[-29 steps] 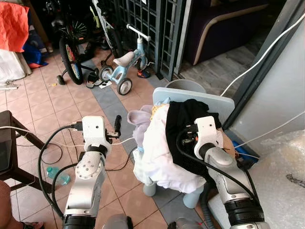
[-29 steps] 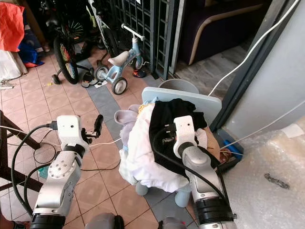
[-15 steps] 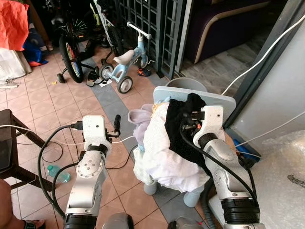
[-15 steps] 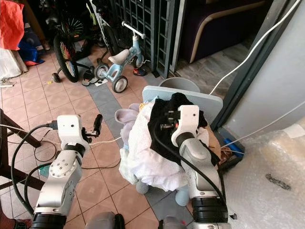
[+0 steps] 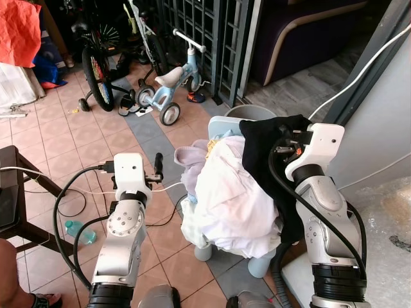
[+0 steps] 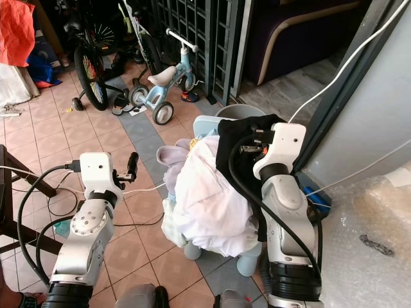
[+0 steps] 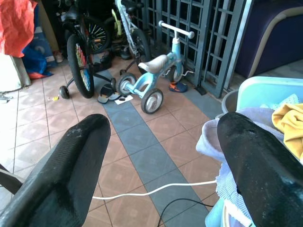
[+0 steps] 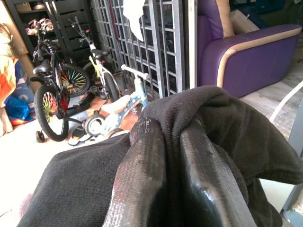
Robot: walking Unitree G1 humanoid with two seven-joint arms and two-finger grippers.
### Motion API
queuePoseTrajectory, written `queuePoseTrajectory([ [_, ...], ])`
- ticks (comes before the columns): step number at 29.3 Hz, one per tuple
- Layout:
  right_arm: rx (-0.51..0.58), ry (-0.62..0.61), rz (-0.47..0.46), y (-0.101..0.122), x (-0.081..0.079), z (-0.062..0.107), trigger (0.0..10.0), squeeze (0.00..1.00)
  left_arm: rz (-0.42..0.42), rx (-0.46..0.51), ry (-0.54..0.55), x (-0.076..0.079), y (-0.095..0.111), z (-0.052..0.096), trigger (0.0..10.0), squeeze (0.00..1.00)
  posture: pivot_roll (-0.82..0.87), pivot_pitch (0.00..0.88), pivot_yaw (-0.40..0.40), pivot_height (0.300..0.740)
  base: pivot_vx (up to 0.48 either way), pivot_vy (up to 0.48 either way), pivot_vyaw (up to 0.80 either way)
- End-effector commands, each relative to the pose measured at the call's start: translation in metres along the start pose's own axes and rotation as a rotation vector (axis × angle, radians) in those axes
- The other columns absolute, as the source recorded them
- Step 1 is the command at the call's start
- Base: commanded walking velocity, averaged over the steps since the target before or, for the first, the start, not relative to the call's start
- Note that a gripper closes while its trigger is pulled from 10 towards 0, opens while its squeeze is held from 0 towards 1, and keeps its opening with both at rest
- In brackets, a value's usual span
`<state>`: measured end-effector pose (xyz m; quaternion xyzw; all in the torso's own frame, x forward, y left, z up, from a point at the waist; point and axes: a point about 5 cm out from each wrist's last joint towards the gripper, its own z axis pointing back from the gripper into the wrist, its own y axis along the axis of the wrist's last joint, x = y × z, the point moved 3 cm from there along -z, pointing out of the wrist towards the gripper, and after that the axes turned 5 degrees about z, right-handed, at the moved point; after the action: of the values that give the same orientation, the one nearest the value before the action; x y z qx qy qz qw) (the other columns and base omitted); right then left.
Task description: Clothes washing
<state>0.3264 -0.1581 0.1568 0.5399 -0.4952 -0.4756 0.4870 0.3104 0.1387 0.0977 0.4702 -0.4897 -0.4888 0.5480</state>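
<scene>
Clothes (image 5: pixel 228 199) sit piled on your small blue chair (image 5: pixel 218 127). Your right tool (image 8: pixel 175 156) is pinched tight on the black shirt (image 5: pixel 266 138), lifted at 2 o'clock of the pile. Your left tool (image 7: pixel 161 156) is spread open, at 9 o'clock.

heaped white and lilac clothes (image 5: pixel 225 192) on pale blue plastic chair (image 5: pixel 221 126) | black cloth garment (image 5: pixel 270 144) right of heap | small blue-and-white balance bike (image 5: pixel 170 86) behind, by dark metal grille (image 5: pixel 212 32)

Bright daylight throughout, strongest at left. Overexposed glare on white clothes (image 5: pixel 225 192) and floor. Deep shadow behind bicycles. Head views sharp; wrist views blurred on near black fingers (image 7: pixel 71 170).
</scene>
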Motion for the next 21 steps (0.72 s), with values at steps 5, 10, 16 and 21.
queuePoseTrajectory([
  [5,0.040,0.009,0.034,0.010,-0.004,-0.002,4.7,0.00,-0.006,-0.026,0.039,-0.007,-0.007,0.001,10.0,0.00,-0.02,0.030,0.032,0.740,-0.279,0.000,0.00],
  [10,0.031,-0.020,0.059,0.008,0.000,-0.004,10.0,0.00,-0.004,-0.027,0.036,-0.007,-0.007,0.002,10.0,0.00,-0.02,0.032,0.034,0.740,-0.277,0.000,0.00],
  [16,0.036,-0.040,0.075,0.009,0.003,-0.005,10.0,0.00,-0.007,-0.024,0.043,-0.009,-0.007,0.000,10.0,0.00,-0.03,0.032,0.037,0.740,-0.270,0.000,0.00],
  [21,0.015,-0.061,0.078,0.005,0.005,-0.006,10.0,0.00,-0.004,-0.021,0.034,-0.007,-0.006,0.000,10.0,0.00,-0.03,0.031,0.039,0.740,0.000,0.000,-0.16],
])
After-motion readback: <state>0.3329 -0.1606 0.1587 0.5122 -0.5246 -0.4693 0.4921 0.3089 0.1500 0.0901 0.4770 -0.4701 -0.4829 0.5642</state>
